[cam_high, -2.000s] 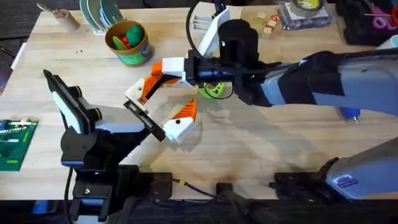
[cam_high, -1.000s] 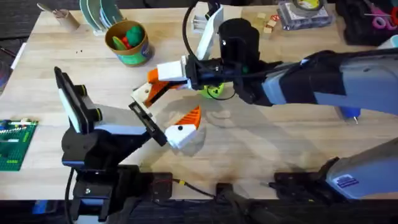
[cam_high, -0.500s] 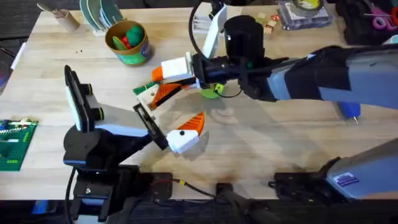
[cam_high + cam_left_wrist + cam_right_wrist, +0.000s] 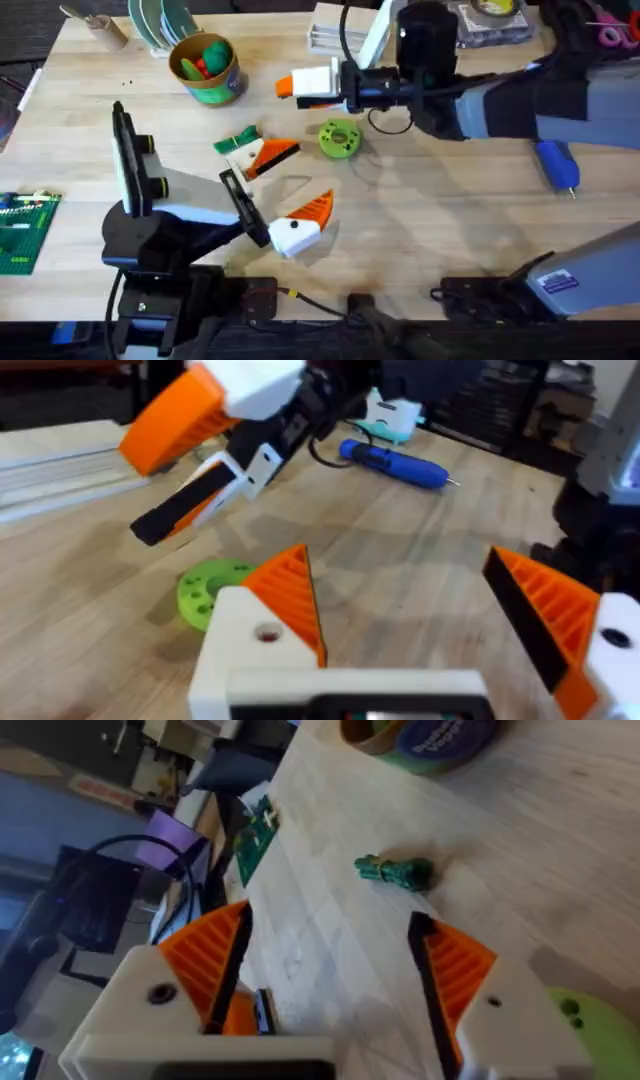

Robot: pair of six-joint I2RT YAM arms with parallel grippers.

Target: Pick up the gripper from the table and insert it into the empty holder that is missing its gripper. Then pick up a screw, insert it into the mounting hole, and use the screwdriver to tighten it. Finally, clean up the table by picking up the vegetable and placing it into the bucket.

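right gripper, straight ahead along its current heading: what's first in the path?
Likely the vegetable, lying on the table ahead of the open right gripper, nearly in line with its right-hand finger. Depth is unclear; the bucket sits farther on.

Several vegetables (image 4: pixel 238 139), one bucket (image 4: pixel 207 68), one screwdriver (image 4: pixel 556 166).

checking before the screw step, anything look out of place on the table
The small green vegetable lies loose on the table, close beside the white holder with its orange piece, rather than in the bucket. Nothing looks spilled or broken.
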